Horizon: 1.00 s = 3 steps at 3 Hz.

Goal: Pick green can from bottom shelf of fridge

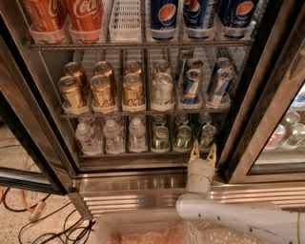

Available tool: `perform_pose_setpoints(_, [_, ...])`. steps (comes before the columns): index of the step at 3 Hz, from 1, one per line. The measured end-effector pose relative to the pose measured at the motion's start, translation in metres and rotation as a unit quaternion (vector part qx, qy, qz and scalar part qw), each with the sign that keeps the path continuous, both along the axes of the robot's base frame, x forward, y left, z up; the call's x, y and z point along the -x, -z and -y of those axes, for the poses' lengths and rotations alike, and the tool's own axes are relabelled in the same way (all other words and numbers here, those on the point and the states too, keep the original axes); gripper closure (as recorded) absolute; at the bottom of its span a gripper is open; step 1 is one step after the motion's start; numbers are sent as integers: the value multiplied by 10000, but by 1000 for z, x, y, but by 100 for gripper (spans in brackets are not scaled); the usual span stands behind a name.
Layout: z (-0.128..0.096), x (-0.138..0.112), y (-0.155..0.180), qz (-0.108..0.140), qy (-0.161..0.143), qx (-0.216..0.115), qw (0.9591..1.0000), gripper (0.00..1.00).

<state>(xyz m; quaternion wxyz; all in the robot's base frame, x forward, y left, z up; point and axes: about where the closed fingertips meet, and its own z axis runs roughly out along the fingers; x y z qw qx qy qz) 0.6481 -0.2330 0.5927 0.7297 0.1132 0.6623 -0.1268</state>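
The fridge (267, 119) stands open with its dark-framed door swung out at left. On the bottom shelf (143, 153) three pale-green cans sit at the right: one (160, 138), a second (182, 137) and the rightmost green can (208, 135), with more behind them. My gripper (202, 151) is just in front of and slightly below the rightmost green can, at the shelf's front lip. Its two yellowish fingers (194, 151) are spread apart and hold nothing. My white arm reaches in from the lower right.
Clear water bottles (113, 137) fill the left of the bottom shelf. Gold-brown cans (102, 93), a pale can and blue cans (191, 86) stand on the rack above; cola cans (86, 14) are on top. The ribbed steel base (138, 195) and floor cables (43, 224) lie below.
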Motion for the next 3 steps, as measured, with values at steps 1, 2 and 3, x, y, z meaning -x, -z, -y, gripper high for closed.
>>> perform_pose_setpoints(1, [11, -14, -3, 39, 170, -45, 9998, 41])
perform_pose_setpoints(2, [14, -19, -1, 16, 206, -76, 9998, 42])
perform_pose_setpoints(3, [17, -26, 3, -22, 261, -128, 9996, 41])
